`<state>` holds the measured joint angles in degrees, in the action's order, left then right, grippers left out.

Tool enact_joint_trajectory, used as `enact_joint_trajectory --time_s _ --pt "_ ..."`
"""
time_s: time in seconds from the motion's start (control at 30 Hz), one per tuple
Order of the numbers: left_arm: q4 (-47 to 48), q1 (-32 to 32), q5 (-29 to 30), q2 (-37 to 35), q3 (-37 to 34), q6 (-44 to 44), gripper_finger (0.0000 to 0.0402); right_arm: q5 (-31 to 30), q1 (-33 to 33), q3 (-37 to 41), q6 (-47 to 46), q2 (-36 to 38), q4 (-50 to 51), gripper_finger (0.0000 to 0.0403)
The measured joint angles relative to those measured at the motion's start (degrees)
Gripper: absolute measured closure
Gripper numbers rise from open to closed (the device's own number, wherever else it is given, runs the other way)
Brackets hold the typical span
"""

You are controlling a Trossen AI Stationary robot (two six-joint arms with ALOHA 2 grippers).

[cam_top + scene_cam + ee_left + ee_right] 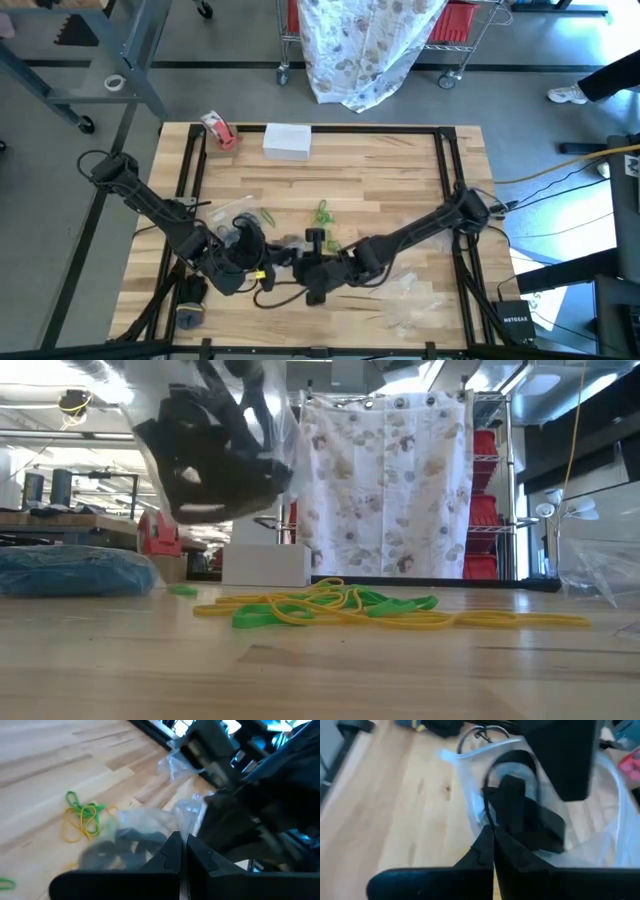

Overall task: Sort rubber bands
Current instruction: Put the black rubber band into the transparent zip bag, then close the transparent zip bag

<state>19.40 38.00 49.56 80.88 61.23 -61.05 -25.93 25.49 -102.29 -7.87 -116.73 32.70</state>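
Both grippers pinch one clear bag [470,785] of black rubber bands [530,820].
Left gripper [180,851] and right gripper [492,845] clamped together, seemingly mid-bagging; green-yellow bands [322,212] lie mid-table; next needs a release.

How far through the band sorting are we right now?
Done: black bands sit inside a clear bag. In hand: the left gripper and right gripper, jaws shut, both pinch that bag's plastic above the table. Left: green and yellow bands lie loose on the wood.
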Motion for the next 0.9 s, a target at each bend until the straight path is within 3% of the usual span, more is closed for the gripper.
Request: enact_joint_trajectory --time_s 0.13,0.37,0.5,0.7,0.9 --pt "3.0 0.0 -1.0 0.0 0.0 -0.4 0.04 0.0 -0.1 -1.1 -2.7 0.1 0.6 0.0381" --pt "7.8 -0.2 -1.0 0.0 0.0 -4.5 0.04 -5.1 -0.2 -5.6 -2.5 0.1 4.8 0.0274" --pt "9.1 -0.2 -1.1 0.0 0.0 -5.8 0.04 -5.0 -0.4 -10.1 -0.4 0.1 9.6 0.023" --pt "8.7 -0.2 -1.1 0.0 0.0 -6.0 0.04 -5.7 -0.5 -11.6 2.0 0.2 12.6 0.0213" --pt "8.6 -0.1 -3.1 0.0 0.0 -5.7 0.04 -2.0 0.0 -9.9 2.2 0.2 17.1 0.0214"
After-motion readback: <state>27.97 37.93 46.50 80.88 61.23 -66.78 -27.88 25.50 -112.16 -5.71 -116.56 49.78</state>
